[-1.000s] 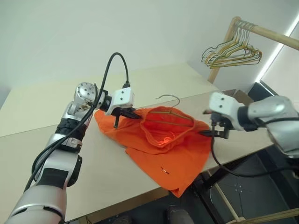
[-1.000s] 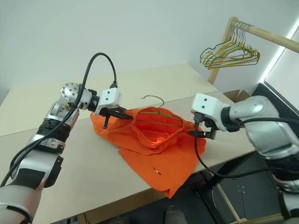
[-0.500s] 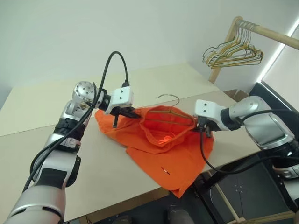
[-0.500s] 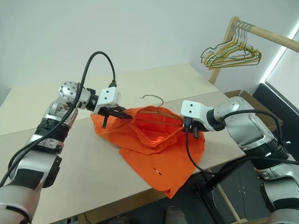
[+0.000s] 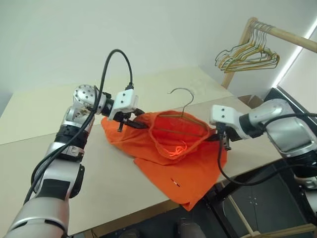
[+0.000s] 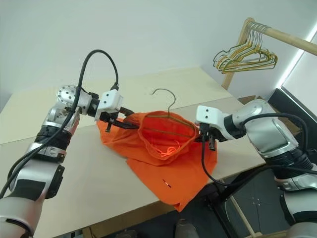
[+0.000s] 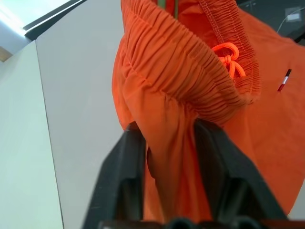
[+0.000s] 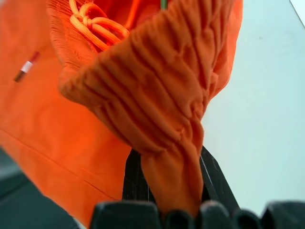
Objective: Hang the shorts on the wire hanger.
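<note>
The orange shorts point(image 5: 183, 158) lie on the table with their gathered waistband point(image 7: 190, 81) lifted and held open. The wire hanger point(image 5: 184, 92) sits inside the waistband, its hook standing up above the cloth. My left gripper point(image 5: 130, 124) is at the waistband's left end. Its fingers point(image 7: 125, 167) stand apart, with a bunch of the cloth loose between them. My right gripper point(image 5: 221, 139) is at the right end, shut on a pinch of the waistband point(image 8: 167, 114). The orange drawstring point(image 8: 97, 24) hangs inside the opening.
A wooden rack point(image 5: 285, 34) at the back right carries a cluster of gold and green hangers point(image 5: 246, 55). The light table point(image 5: 99, 173) extends to the left and behind. One leg of the shorts hangs over the table's front edge point(image 5: 148, 210).
My right gripper moved in to the waistband's right end and shut on it. The left gripper's fingers have parted. The hanger's hook has tipped upward.
</note>
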`<state>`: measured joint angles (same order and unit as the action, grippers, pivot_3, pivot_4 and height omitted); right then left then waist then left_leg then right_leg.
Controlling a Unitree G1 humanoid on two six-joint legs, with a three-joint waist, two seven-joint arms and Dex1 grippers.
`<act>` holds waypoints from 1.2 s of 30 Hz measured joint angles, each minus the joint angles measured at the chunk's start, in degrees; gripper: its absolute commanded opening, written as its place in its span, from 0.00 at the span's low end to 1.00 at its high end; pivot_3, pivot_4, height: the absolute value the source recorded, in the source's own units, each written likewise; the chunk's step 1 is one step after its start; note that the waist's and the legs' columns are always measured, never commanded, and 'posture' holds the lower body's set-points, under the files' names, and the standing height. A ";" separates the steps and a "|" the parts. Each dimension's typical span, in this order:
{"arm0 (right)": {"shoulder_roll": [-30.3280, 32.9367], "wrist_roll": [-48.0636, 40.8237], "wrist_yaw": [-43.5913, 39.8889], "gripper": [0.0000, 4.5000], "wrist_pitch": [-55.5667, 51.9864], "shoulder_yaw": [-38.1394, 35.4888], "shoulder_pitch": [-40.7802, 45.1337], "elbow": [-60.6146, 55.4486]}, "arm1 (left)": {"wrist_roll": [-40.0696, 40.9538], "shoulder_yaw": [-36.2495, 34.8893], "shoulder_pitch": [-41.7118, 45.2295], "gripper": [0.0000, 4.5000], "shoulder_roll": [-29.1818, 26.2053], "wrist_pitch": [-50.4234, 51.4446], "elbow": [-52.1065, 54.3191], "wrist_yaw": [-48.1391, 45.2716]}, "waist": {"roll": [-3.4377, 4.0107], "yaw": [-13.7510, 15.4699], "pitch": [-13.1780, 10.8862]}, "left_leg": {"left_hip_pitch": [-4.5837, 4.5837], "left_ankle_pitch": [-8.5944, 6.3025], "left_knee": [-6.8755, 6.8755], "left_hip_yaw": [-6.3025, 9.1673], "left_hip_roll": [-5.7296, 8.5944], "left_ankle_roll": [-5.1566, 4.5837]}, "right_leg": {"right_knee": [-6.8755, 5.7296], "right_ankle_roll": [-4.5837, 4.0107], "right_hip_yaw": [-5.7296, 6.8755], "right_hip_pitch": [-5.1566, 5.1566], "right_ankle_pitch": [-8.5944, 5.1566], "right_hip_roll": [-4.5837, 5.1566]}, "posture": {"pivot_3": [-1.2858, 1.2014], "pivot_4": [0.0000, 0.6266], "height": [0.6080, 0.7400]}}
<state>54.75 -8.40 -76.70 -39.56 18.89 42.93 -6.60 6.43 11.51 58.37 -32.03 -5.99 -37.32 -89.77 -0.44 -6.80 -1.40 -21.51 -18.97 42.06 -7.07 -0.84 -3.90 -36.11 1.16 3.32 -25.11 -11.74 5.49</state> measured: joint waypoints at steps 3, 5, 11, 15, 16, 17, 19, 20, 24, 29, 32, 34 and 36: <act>0.53 -2.00 -0.40 0.00 -2.14 -1.60 -1.69 -1.20 | 0.82 -0.98 0.52 0.81 0.01 0.99 -0.14 -0.29 | 0.00 0.01 0.00 | 0.01 0.00 0.01 -0.01 0.00 0.00 | -0.02 0.00 -0.01 0.01 0.00 0.01 | 0.47 0.00 1.00; 1.41 -3.89 -0.36 0.00 -4.69 -2.80 -3.57 -2.32 | 1.60 -1.84 1.32 0.93 -0.19 1.42 -0.88 -0.28 | 0.00 0.09 0.00 | 0.01 0.00 0.01 0.01 0.00 0.00 | -0.01 0.00 0.01 0.01 0.00 0.01 | 0.47 0.00 1.00; 4.48 -11.23 2.19 0.00 -16.89 -11.60 -11.22 -6.46 | 3.45 -6.20 2.20 1.00 -2.05 2.35 -0.40 2.25 | 0.00 0.93 0.00 | 0.00 0.00 0.00 0.01 -0.01 0.00 | -0.01 0.00 0.00 -0.01 0.00 0.02 | 0.47 0.00 1.00; 4.98 -16.92 7.61 0.00 -29.88 -21.68 -17.65 -10.38 | 7.91 -11.73 2.07 1.00 -2.64 7.86 4.46 6.97 | 0.00 1.54 0.00 | 0.00 -0.02 0.03 0.03 -0.01 -0.02 | -0.03 0.00 -0.01 0.01 0.01 0.07 | 0.46 0.00 1.00; 4.57 -17.71 9.30 0.00 -32.98 -23.92 -18.38 -11.17 | 9.01 -12.72 1.81 1.00 -2.70 9.56 5.93 8.02 | 0.00 1.60 0.00 | 0.01 -0.02 0.03 0.03 0.00 -0.02 | -0.03 0.01 -0.01 0.02 0.01 0.08 | 0.46 0.00 1.00; 3.66 -18.36 11.51 0.00 -37.00 -26.80 -19.07 -12.05 | 10.36 -13.86 1.12 1.00 -2.69 11.67 8.04 9.44 | 0.00 1.65 0.01 | 0.03 -0.02 0.04 0.04 -0.01 -0.02 | -0.04 0.01 -0.01 0.05 0.01 0.08 | 0.45 0.00 1.00; 1.36 -18.84 16.03 0.00 -44.96 -32.46 -19.31 -13.25 | 13.13 -15.62 -1.29 1.00 -2.61 16.45 13.02 12.04 | 0.02 1.63 0.02 | 0.05 -0.02 0.06 0.03 0.00 -0.02 | -0.09 0.01 -0.05 0.06 0.01 0.09 | 0.45 0.00 1.00; 0.01 -18.87 18.91 0.00 -48.45 -36.09 -19.60 -13.69 | 14.90 -16.32 -3.13 1.00 -2.36 19.58 16.49 13.44 | 0.03 1.63 0.02 | 0.06 -0.02 0.05 0.03 -0.01 -0.02 | -0.08 0.01 -0.05 0.07 0.02 0.09 | 0.44 0.00 1.00; -1.13 -20.93 27.27 0.00 -52.38 -45.94 -23.27 -13.61 | 20.94 -18.19 -7.71 1.00 -2.35 29.57 24.66 17.12 | 0.03 1.68 0.02 | 0.07 -0.02 0.04 0.03 0.01 -0.02 | -0.05 0.02 -0.05 0.09 0.02 0.08 | 0.44 0.00 1.00; -2.11 -30.08 38.86 0.00 -52.49 -57.97 -30.86 -13.28 | 26.50 -21.13 -12.10 1.00 -4.09 37.83 33.01 21.16 | 0.05 1.04 0.04 | 0.41 -0.02 -0.14 -0.14 0.01 -0.01 | -0.02 0.03 -0.27 0.29 0.01 0.01 | 0.43 0.00 1.00; -2.06 -36.46 47.70 0.00 -52.49 -62.86 -32.42 -11.33 | 28.50 -21.90 -13.74 1.00 -4.80 40.03 35.50 22.54 | 0.05 0.72 0.03 | 0.83 -0.02 -0.15 -0.20 -0.02 -0.01 | 0.03 0.03 -0.35 0.74 0.00 -0.06 | 0.43 0.00 1.00; -1.56 -39.58 53.11 0.00 -52.49 -64.71 -32.46 -9.68 | 29.35 -22.04 -13.79 1.00 -4.98 40.64 36.07 23.23 | 0.04 0.38 0.02 | 1.25 -0.07 -0.26 -0.36 -0.02 -0.06 | 0.05 0.05 -0.50 1.06 -0.02 -0.04 | 0.43 0.00 1.00; -0.62 -42.83 59.89 0.00 -52.49 -65.84 -31.94 -6.78 | 29.97 -22.41 -13.78 1.00 -5.60 41.13 36.71 23.75 | 0.04 -0.05 0.03 | 1.32 -0.11 -0.32 -0.45 -0.02 -0.12 | 0.06 0.05 -0.63 1.07 -0.02 -0.02 | 0.43 0.00 1.00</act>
<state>54.14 -51.23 -16.80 -92.05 -46.95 11.00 -13.38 36.39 -10.90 44.59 -37.64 35.14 -0.61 -66.02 -0.40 -6.85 -1.37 -20.19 -19.07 41.74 -7.52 -0.86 -4.02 -36.06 1.22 2.69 -24.04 -11.77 5.47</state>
